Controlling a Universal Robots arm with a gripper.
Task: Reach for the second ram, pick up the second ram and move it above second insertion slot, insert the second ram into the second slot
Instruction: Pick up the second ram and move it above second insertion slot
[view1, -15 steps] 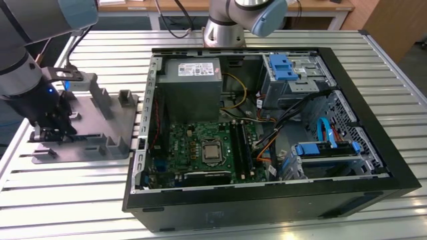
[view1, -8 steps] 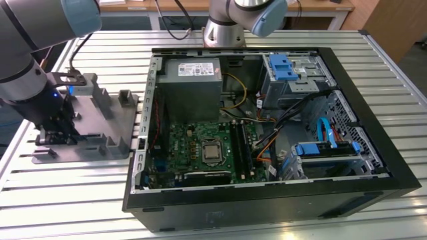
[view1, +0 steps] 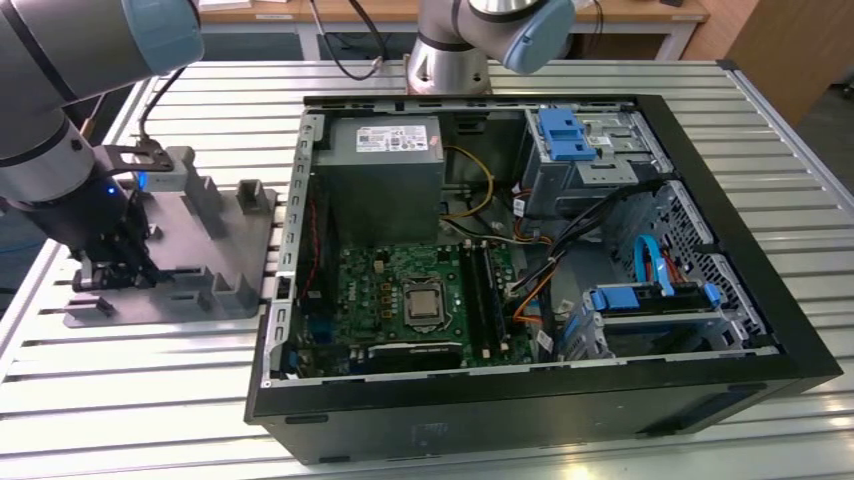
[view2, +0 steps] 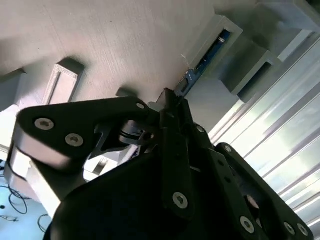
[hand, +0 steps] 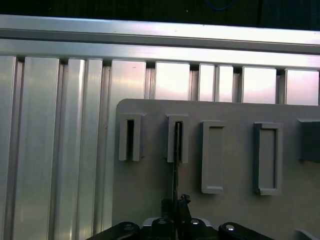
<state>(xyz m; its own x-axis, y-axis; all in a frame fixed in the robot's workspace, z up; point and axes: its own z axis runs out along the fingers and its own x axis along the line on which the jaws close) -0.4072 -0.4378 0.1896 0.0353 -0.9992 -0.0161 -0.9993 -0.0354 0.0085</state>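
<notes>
Black linkage and screw heads crowd the second wrist view: that's the tool (view2: 170, 97), and its bulk covers the near end of the ram (view2: 207, 55). Its fingers are closing on the ram's edge but not yet clamped, tips still apart right where the blue-black strip comes out. The far end of the ram stands on edge in a narrow slot (view2: 231, 31) of the grey tray (view2: 110, 40).

Over to the first wrist view: the ram (hand: 176, 150) is edge-on, just a thin dark line running from its slot (hand: 177, 137) into the tool (hand: 176, 205), which the frame edge cuts off. The neighbouring slot (hand: 130, 140) looks dark inside, and what's in it I can't tell. Alongside sit two wider pockets (hand: 213, 155) in the tray (hand: 235, 210), with the ribbed metal surface (hand: 60, 150) beyond.

Exterior view now: the arm (view1: 54, 110) comes down at nine o'clock from the open case (view1: 534, 420). The tool (view1: 114, 270) is low over the tray (view1: 200, 240), its tips lost against the dark body. Whether the tray touches the case wall or sits just beside it, I can't tell. Inside the case there's a pale label (view1: 394, 137) on the power supply (view1: 380, 180), at twelve o'clock from the board (view1: 400, 290). Its print is too small to read.
</notes>
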